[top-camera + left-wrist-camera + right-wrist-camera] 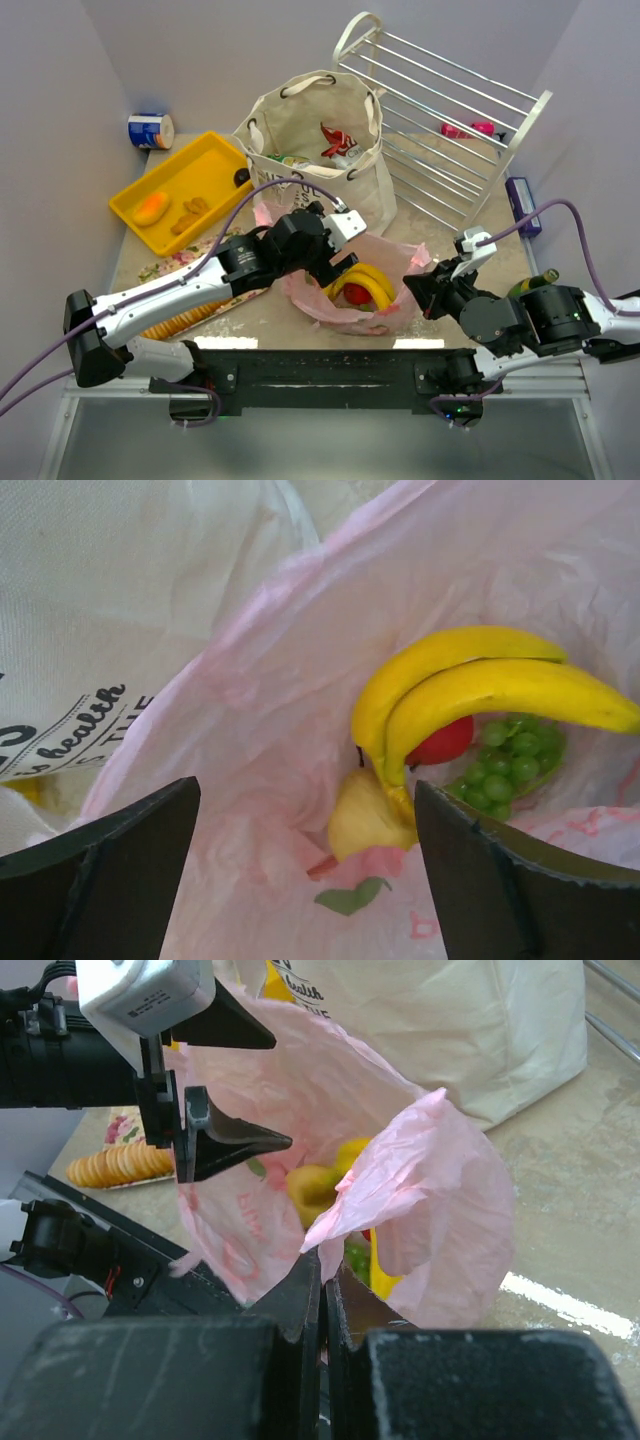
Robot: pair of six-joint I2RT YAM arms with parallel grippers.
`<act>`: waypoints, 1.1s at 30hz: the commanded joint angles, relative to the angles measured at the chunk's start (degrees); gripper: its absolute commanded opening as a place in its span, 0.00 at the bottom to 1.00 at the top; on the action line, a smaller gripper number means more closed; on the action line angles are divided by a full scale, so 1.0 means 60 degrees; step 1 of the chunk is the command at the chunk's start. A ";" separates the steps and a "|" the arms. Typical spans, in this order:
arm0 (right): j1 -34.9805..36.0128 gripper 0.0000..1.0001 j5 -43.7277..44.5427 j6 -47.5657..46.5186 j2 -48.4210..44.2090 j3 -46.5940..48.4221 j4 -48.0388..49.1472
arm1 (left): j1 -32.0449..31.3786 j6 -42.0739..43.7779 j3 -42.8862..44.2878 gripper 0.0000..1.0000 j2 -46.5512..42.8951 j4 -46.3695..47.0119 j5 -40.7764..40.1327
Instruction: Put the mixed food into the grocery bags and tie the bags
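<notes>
While my right gripper (322,1265) pinches the pink bag (440,1190) by its right rim, left gripper (306,783) hangs over the mouth; jaws apart.

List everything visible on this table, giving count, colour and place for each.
pink plastic bag: one, translucent pink, front centre
bananas: two, yellow, inside pink bag
apple: one, red, beneath bananas
grapes: one bunch, green, beside apple
canvas tote: one, cream, behind pink bag
tray: one, yellow, back left
can: one, blue-and-white, behind tray
cracker sleeve: one, tan, front left
wire rack: one, white, back right
left tool: one, black, open above bag mouth
right tool: one, black, shut on bag rim
</notes>
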 commanded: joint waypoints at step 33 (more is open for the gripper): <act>0.0055 0.00 0.0319 0.0112 -0.0398 0.0190 0.0310 | 1.1173 -0.3425 0.1274 0.99 0.4295 0.1299 0.2163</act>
